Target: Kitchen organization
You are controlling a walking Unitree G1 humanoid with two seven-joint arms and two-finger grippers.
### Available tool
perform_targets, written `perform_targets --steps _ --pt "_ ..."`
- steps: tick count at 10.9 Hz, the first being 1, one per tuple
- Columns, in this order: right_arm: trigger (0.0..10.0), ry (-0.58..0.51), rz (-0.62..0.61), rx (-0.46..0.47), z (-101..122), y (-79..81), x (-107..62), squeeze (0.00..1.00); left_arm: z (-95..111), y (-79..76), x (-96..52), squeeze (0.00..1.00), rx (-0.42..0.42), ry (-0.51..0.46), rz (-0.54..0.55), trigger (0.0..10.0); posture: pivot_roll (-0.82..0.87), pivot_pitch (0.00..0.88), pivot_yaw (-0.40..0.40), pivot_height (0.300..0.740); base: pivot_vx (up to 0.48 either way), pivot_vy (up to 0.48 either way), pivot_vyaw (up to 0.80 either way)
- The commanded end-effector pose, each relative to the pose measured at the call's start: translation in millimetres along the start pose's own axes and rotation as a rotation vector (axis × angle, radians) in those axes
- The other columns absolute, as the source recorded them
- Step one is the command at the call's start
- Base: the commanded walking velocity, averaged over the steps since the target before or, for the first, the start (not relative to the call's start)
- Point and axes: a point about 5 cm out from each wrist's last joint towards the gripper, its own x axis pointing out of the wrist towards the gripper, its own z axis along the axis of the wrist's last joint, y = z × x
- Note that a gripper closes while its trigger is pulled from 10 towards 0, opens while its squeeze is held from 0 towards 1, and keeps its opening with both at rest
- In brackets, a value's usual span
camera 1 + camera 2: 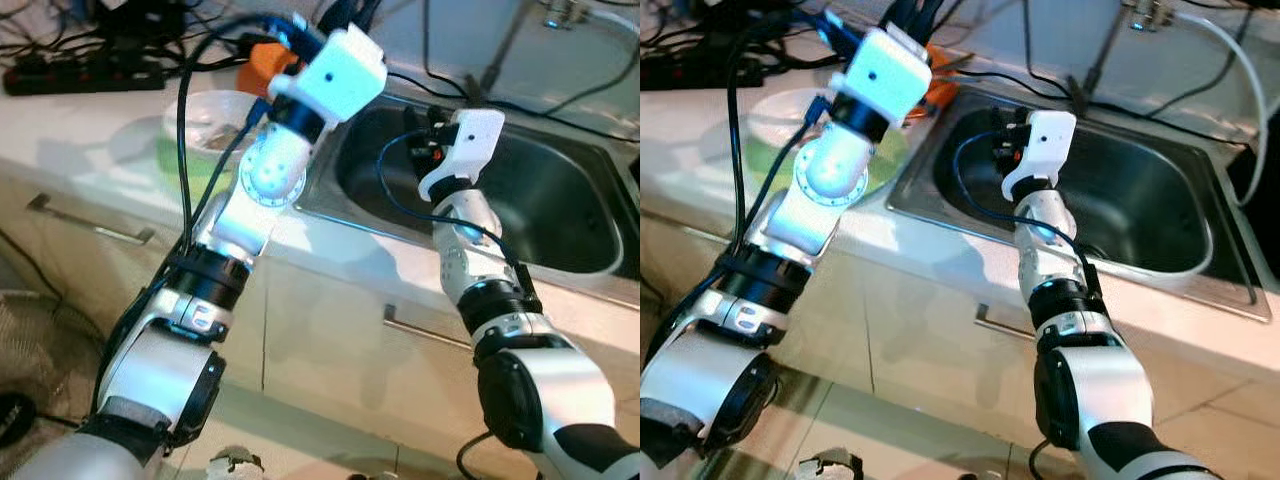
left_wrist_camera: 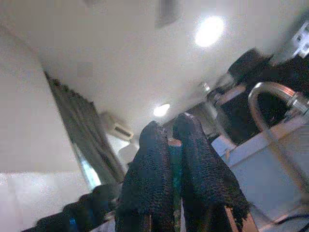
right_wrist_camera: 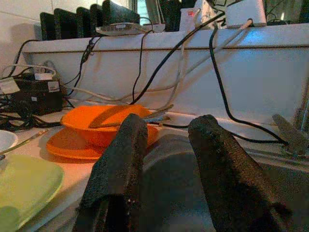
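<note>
Our right gripper (image 3: 166, 174) hangs over the left part of the stainless steel sink (image 1: 560, 215), its two black fingers (image 3: 118, 169) spread apart with nothing between them. Their pads look coarse and foam-like, rounded at the tips. The sink is a smooth, rounded rectangular basin set into a pale countertop (image 1: 90, 130); from what we see of its inside, it holds nothing but the shadow of our arm.

Just beyond the right gripper's left finger, on the counter at the sink's rim, sits a glossy orange bowl (image 3: 104, 121) stacked on a flat orange plate (image 3: 67, 145). A thin utensil (image 3: 145, 117) rests across the bowl; we cannot tell what kind. Nearer to us than the orange pair, and to the left of the gripper, lies a pale green plate (image 3: 24, 186), and at its far side a white bowl (image 1: 205, 120) with a slim handle (image 3: 21, 141) leaning on its rim. In the head views that white bowl holds something dark and blurred which we cannot name.

Our left gripper (image 2: 175, 159) is raised above the dishes and tilted upward, toward the ceiling and a curved metal faucet (image 2: 270, 96). Its rough black fingers (image 2: 149, 179) are nearly pressed together, with a narrow teal and orange sliver showing in the slit between them; we cannot tell whether that is something pinched.

Black cables (image 3: 159, 63) trail along the white backsplash behind the sink.
</note>
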Motion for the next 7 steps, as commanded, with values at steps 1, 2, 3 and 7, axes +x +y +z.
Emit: perform_targets --steps 1,2,3,7 --pt "10.0 -0.018 0.019 -0.015 2 0.0 -1.5 0.00 5 3.2 2.7 0.00 -0.087 -0.033 0.003 10.0 0.14 0.000 -0.062 0.740 0.000 0.000 0.00" --pt "10.0 -0.021 0.022 -0.016 2 0.2 -1.7 0.00 5 5.2 4.4 0.00 -0.176 -0.037 0.012 10.0 0.13 0.000 -0.052 0.740 0.000 0.000 0.00" --pt "10.0 -0.031 0.031 -0.019 4 -0.1 -2.1 0.00 8 7.5 9.6 0.00 -0.325 -0.052 0.022 10.0 0.10 0.000 -0.030 0.740 0.000 0.000 0.00" --pt "10.0 -0.066 -0.001 -0.075 10 -18.7 -13.3 0.00 9 15.2 20.1 0.00 -0.633 -0.079 -0.007 10.0 0.04 0.000 0.025 0.740 0.000 0.000 0.00"
